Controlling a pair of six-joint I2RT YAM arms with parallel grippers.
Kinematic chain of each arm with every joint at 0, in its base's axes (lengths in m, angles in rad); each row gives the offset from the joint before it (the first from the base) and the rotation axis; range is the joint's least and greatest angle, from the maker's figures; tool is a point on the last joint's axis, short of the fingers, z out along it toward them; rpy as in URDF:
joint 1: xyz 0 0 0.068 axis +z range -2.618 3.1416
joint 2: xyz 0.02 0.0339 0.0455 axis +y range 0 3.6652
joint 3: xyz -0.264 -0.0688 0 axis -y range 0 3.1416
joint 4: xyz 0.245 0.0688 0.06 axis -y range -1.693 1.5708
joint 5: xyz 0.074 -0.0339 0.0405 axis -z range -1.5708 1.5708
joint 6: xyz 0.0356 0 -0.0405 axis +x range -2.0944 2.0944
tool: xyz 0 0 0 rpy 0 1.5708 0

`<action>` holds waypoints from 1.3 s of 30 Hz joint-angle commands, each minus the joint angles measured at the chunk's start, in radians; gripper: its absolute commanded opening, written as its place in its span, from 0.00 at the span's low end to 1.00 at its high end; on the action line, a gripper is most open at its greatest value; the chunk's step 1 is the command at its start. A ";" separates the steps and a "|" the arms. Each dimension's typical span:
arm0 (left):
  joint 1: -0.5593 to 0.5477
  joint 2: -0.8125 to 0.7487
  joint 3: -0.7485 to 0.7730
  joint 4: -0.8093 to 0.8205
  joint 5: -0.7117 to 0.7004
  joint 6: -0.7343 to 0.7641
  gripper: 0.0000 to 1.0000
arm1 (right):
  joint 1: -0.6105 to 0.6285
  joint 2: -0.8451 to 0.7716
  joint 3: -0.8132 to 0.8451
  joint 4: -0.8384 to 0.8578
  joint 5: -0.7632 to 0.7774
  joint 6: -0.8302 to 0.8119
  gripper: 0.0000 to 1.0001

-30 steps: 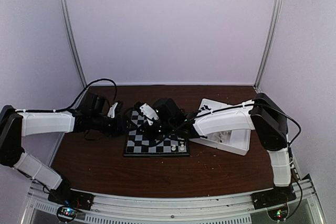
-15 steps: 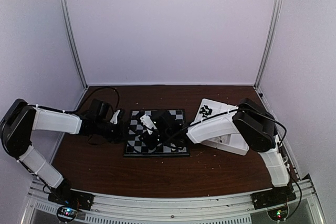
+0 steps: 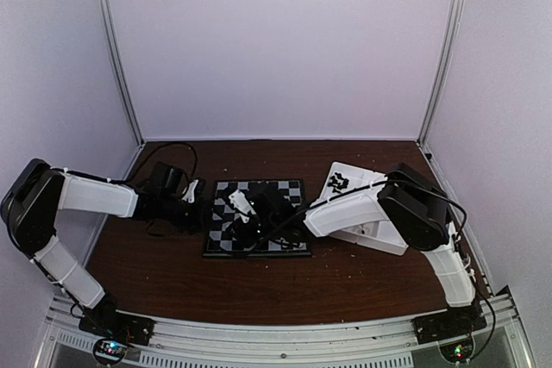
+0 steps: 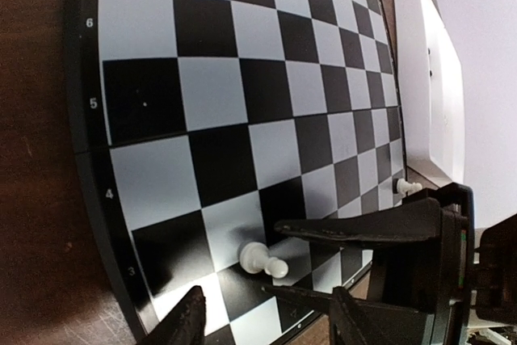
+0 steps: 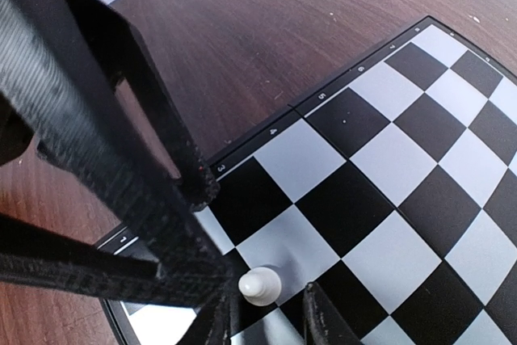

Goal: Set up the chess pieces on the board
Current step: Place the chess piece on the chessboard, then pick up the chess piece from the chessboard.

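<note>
Plainly the piece that matters is the white pawn. It sits on the board in the row marked 3, on the second square in from the left edge and close to that square's near border. Whether it stands upright or lies tipped I cannot tell, though in the left wrist view its round head points toward the board's right edge and its base toward the left. The right gripper brackets it, one finger on each side, jaws parted with a gap showing on at least one side, so it reads as let go rather than pinched. The left gripper hovers just beside, at the board's left edge, jaws likewise apart and holding nothing. So the right arm is the nearer, and any fresh grasp would turn on closing across the pawn from where those fingers stand. Beyond it the squares are bare save a few more white pieces near the right edge, next to the white tray, where black pieces sit clustered. The set-up looks barely begun.
</note>
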 commanded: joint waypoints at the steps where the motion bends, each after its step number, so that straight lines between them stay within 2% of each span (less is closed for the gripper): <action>1: 0.008 -0.009 0.037 -0.025 -0.038 0.043 0.52 | 0.008 -0.002 0.010 0.005 0.019 0.002 0.33; 7: 0.008 -0.076 0.030 -0.064 -0.091 0.099 0.53 | 0.008 -0.090 -0.043 0.036 0.025 0.004 0.43; 16: 0.001 -0.115 0.054 -0.169 -0.168 0.201 0.53 | 0.006 -0.295 -0.141 0.022 0.116 0.010 0.47; 19: -0.034 -0.107 0.090 -0.210 -0.214 0.239 0.53 | 0.004 -0.372 -0.206 0.010 0.209 0.016 0.59; 24: -0.134 -0.055 0.184 -0.312 -0.391 0.311 0.53 | -0.011 -0.494 -0.303 -0.023 0.379 0.014 0.95; 25: -0.146 -0.039 0.204 -0.329 -0.414 0.315 0.53 | -0.015 -0.518 -0.321 -0.031 0.407 0.013 0.99; 32: -0.209 0.056 0.300 -0.399 -0.505 0.312 0.50 | -0.046 -0.677 -0.420 -0.098 0.597 0.040 1.00; 36: -0.229 0.098 0.341 -0.448 -0.541 0.300 0.42 | -0.069 -0.749 -0.486 -0.087 0.622 0.048 1.00; 39: -0.244 0.123 0.359 -0.474 -0.558 0.295 0.41 | -0.083 -0.789 -0.525 -0.074 0.617 0.048 1.00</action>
